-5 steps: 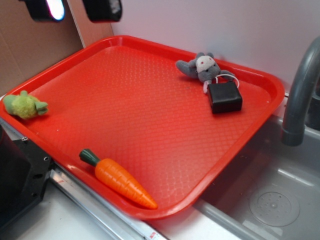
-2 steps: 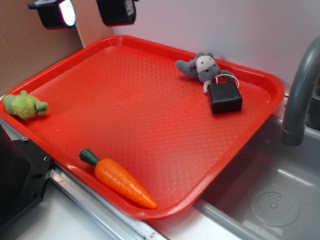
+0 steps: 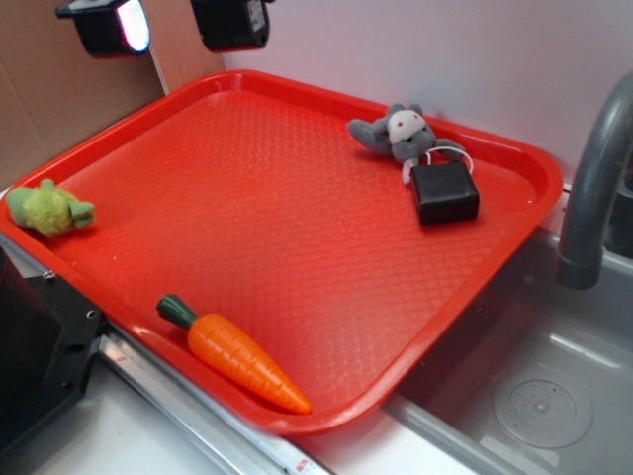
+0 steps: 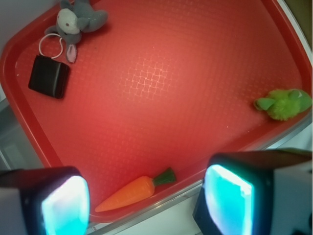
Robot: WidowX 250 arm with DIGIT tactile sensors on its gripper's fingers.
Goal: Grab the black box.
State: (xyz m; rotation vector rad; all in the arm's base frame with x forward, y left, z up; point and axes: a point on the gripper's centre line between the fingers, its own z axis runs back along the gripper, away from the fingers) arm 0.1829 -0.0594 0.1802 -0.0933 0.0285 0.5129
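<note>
While the gripper (image 3: 168, 22) hangs high above the tray's far left corner, its two black finger blocks stand well apart with nothing between them, so the jaws are released; the pads (image 4: 65, 205) glow pale cyan in the wrist view.

Container 1: red tray (image 3: 297, 237), textured floor, raised rim, set at an angle on the counter. Contents, four items, all resting on the tray floor:
- black box (image 3: 445, 192): near the far right corner, lying flat, close to the right-hand rim. A thin white loop (image 4: 52, 45) sits at its far edge, between it and the plush. In the wrist view the box shows at upper left (image 4: 48, 77).
- grey plush toy (image 3: 398, 133): just behind the box toward the back rim, lying on its side; one ear or limb reaches down beside the box. Whether it touches the box cannot be told.
- green plush toy (image 3: 49, 208): at the left edge, against the rim, well apart from everything else.
- orange toy carrot (image 3: 237, 356): near the front rim, green top pointing left and back, tip pointing toward the front corner.

Centre of the tray is bare floor.

Container 2: grey sink basin (image 3: 534, 396) to the right of the tray, round drain visible, grey faucet (image 3: 593, 188) arching above it.
</note>
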